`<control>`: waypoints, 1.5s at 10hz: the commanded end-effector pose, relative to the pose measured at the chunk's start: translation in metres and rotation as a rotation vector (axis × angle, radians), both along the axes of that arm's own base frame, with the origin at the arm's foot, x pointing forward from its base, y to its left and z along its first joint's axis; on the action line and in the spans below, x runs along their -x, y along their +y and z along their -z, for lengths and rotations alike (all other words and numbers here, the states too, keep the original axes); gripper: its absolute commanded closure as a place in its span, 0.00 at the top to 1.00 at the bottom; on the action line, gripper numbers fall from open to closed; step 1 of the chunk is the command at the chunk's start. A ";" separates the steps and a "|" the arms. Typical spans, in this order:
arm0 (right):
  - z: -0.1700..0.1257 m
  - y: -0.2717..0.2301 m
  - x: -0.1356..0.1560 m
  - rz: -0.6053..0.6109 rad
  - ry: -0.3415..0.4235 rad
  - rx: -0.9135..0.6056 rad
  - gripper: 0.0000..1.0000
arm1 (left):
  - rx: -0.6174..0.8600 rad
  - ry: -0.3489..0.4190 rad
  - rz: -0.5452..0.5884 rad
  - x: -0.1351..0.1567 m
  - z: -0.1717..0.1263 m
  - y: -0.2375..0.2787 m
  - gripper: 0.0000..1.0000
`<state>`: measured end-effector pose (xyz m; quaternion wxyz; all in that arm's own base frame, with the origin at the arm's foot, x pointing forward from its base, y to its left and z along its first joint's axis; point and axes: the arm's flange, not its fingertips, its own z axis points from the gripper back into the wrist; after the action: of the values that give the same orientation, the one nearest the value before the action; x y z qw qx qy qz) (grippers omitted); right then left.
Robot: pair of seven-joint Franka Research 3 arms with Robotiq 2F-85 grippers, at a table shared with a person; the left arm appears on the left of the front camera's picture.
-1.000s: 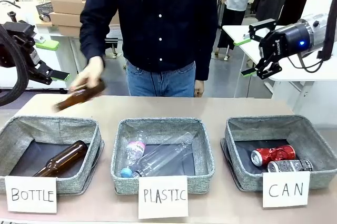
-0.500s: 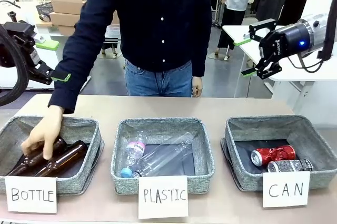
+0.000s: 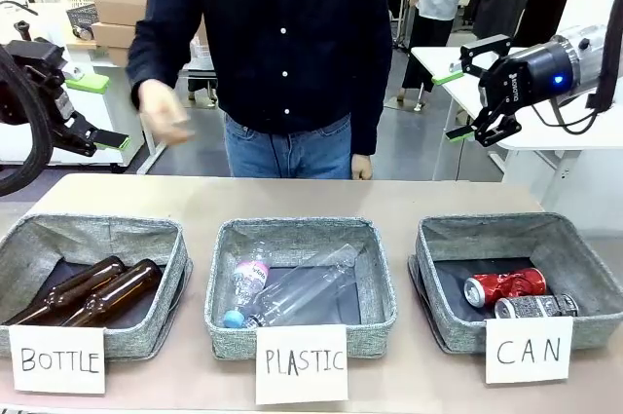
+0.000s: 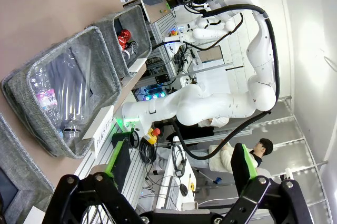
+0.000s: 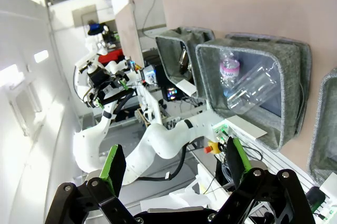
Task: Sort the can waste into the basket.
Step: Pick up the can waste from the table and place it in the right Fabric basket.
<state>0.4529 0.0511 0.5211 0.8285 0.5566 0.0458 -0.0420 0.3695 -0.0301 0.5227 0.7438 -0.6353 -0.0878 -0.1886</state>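
Cans both lying inside the basket (image 3: 584, 258) marked with the white card (image 3: 529, 350) lettered "CAN": red can (image 3: 504, 286) on its side, black and silver can (image 3: 535, 306) just in front of it and touching it, both well below and slightly right of the right gripper's fingers. Sorting of can waste judged finished as far as visible; no loose can lying anywhere on the bare table (image 3: 292, 198). Going left to right: left gripper (image 3: 92, 112) raised above the table's far left corner, jaws spread wide, nothing between the green pads. Below and just right of it, bin lettered "BOTTLE" (image 3: 29, 239) holding two brown glass bottles (image 3: 92, 292) side by side. Up and to the right of that gripper, the person's hand (image 3: 161, 112) lifted in the air, empty, clear of the bins. Further right, middle bin lettered "PLASTIC" (image 3: 302, 231) with clear plastic bottles (image 3: 292, 292) inside. Right gripper held high beyond the far edge of the table, jaws likewise wide apart and empty. Open strip of table running behind all three bins; narrow gaps between neighbouring bin walls; plenty of free air above the can basket for any descent, with its raised fabric rim the one edge to mind.
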 end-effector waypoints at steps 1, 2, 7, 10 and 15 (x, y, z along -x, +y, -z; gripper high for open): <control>-0.002 -0.003 0.000 -0.015 -0.007 0.007 1.00 | 0.010 -0.002 -0.008 0.000 -0.003 0.000 1.00; -0.002 -0.003 0.000 -0.015 -0.007 0.007 1.00 | 0.010 -0.002 -0.008 0.000 -0.003 0.000 1.00; -0.002 -0.003 0.000 -0.015 -0.007 0.007 1.00 | 0.010 -0.002 -0.008 0.000 -0.003 0.000 1.00; -0.002 -0.003 0.000 -0.015 -0.007 0.007 1.00 | 0.010 -0.002 -0.008 0.000 -0.003 0.000 1.00; -0.002 -0.003 0.000 -0.015 -0.007 0.007 1.00 | 0.010 -0.002 -0.008 0.000 -0.003 0.000 1.00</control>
<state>0.4529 0.0511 0.5211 0.8285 0.5566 0.0458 -0.0420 0.3695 -0.0301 0.5227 0.7438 -0.6353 -0.0878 -0.1886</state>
